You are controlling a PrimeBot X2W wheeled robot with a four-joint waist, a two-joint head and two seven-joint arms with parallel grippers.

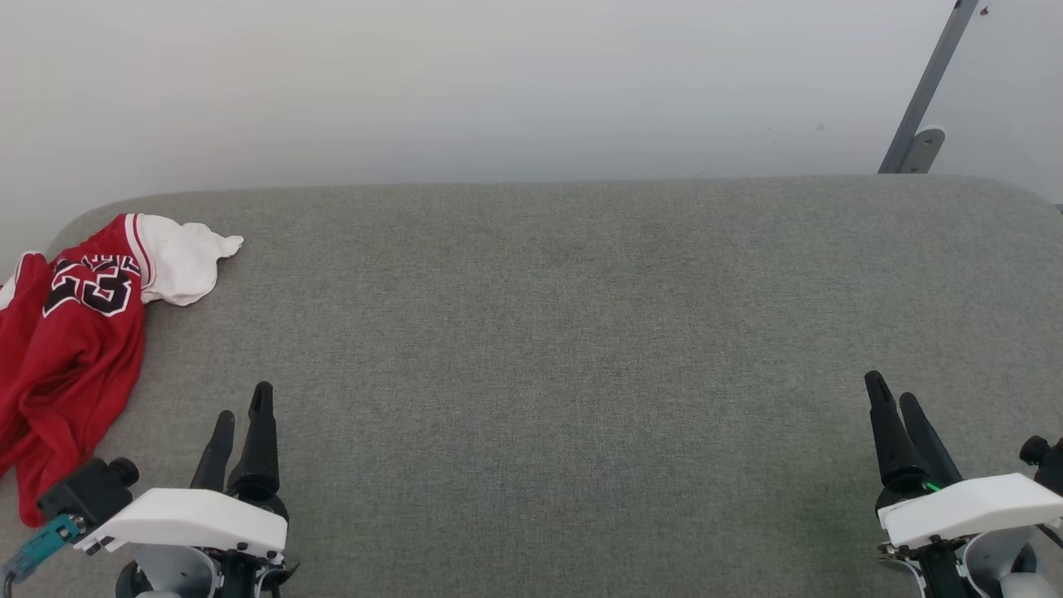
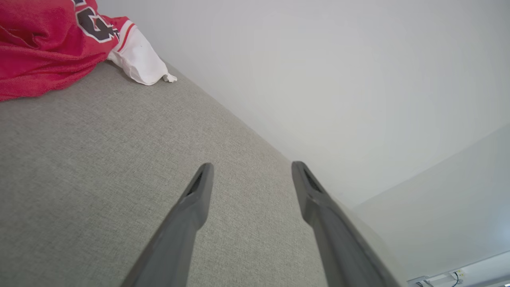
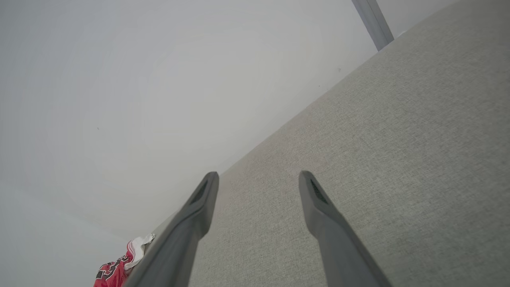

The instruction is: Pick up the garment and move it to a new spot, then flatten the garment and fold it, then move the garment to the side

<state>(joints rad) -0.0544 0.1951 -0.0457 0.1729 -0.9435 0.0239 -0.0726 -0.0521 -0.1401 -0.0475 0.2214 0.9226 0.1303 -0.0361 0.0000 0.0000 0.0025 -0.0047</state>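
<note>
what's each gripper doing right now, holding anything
Left gripper: open, holding nothing.
Right gripper: open, holding nothing.

Wide open grey woven-fabric surface [image 1: 548, 332] ahead of us.
We see one obstacle on it: the crumpled red jersey T-shirt with a white sleeve [image 1: 79, 349], heaped at the far left edge. A slanted grey metal bar [image 1: 928, 87] stands beyond the far right corner, against the pale wall [image 1: 498, 83].
</note>
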